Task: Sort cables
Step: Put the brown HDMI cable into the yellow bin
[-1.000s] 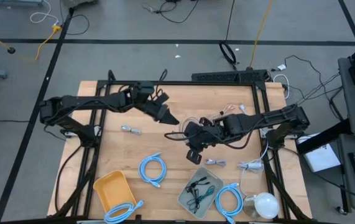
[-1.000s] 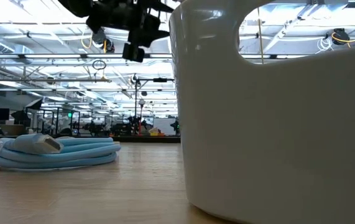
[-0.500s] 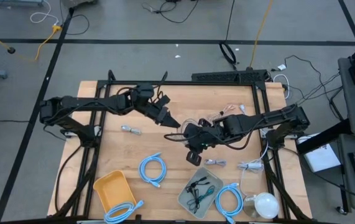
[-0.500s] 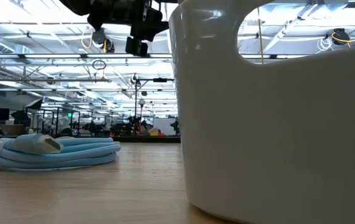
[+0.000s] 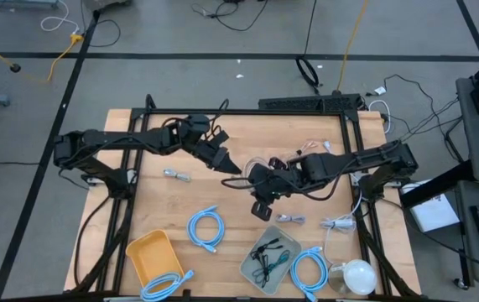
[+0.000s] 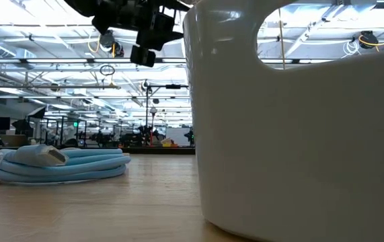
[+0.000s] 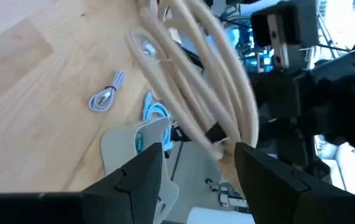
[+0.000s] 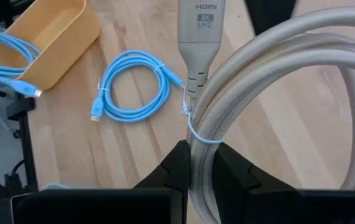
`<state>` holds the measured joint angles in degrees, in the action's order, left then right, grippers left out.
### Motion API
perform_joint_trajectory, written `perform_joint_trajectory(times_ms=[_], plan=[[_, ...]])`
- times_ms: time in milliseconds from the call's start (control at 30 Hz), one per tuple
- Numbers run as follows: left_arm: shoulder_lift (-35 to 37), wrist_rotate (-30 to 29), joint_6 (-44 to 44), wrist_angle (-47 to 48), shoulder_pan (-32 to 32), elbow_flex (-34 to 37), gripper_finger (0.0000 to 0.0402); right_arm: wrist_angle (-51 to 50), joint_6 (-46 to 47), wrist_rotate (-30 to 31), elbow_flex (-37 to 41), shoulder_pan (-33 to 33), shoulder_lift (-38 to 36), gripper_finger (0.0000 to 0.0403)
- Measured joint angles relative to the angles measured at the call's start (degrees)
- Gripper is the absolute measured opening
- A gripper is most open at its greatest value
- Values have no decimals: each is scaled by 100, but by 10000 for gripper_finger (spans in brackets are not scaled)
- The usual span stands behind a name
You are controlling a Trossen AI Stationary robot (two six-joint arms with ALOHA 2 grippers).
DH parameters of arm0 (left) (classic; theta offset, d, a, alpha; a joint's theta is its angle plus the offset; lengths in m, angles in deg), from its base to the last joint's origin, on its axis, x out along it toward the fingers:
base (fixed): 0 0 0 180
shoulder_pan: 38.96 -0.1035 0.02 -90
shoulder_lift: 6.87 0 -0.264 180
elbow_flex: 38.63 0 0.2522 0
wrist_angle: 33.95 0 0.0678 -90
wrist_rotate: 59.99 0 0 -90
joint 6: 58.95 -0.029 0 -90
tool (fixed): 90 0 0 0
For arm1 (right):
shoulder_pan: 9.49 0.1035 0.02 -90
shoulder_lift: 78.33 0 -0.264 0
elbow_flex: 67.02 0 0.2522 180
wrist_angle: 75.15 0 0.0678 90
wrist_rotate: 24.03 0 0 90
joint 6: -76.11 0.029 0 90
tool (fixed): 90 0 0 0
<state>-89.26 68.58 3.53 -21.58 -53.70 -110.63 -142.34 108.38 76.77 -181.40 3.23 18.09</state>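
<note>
Beige and thick, the coiled HDMI cable (image 8: 270,74) hangs above the middle of the wooden desk (image 5: 164,210), pinched between the closed fingers of the right tool (image 8: 193,165); a thin tie binds its loops just above that grip, and its plug (printed HDMI 8K UHD) stands up past the fingers. In the left wrist view the same beige coil (image 7: 193,87) runs across the frame, with the left tool (image 7: 199,165) just beside it, its fingers spread apart and closed on nothing that can be seen. From above, the two tools meet near the desk's centre, the left tool (image 5: 226,162) reaching in from its side and the right tool (image 5: 260,186) from the other.

A light-blue cable loop (image 5: 206,228) lies flat on the wood nearer the front edge. A second light-blue loop (image 5: 163,286) sits partly in the yellow tray (image 5: 147,252) at the front left corner. A third loop (image 5: 307,270) lies just beside the grey tray (image 5: 252,267), which holds thin black and teal bundles (image 5: 268,256). Small grey bundles lie apart on the wood: one (image 5: 176,175) toward the left arm, two (image 5: 291,220) (image 5: 337,224) toward the right. A round white object (image 5: 357,274) rests at the front right corner.
</note>
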Motion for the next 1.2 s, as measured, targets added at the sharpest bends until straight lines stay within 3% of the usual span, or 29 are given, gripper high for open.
perform_joint_trajectory(times_ms=[333,700,1100,1200], plan=[[0,-89,417,-810,-11,0,207,4,-25,-18,0,3,0,35],[-10,6,446,-800,114,0,207,201,-131,-6,0,-45,0,35],[-555,50,819,-1606,247,0,206,216,-94,-32,0,-108,5,35],[-614,-51,810,-1677,325,0,186,208,-84,-38,0,-110,5,35]])
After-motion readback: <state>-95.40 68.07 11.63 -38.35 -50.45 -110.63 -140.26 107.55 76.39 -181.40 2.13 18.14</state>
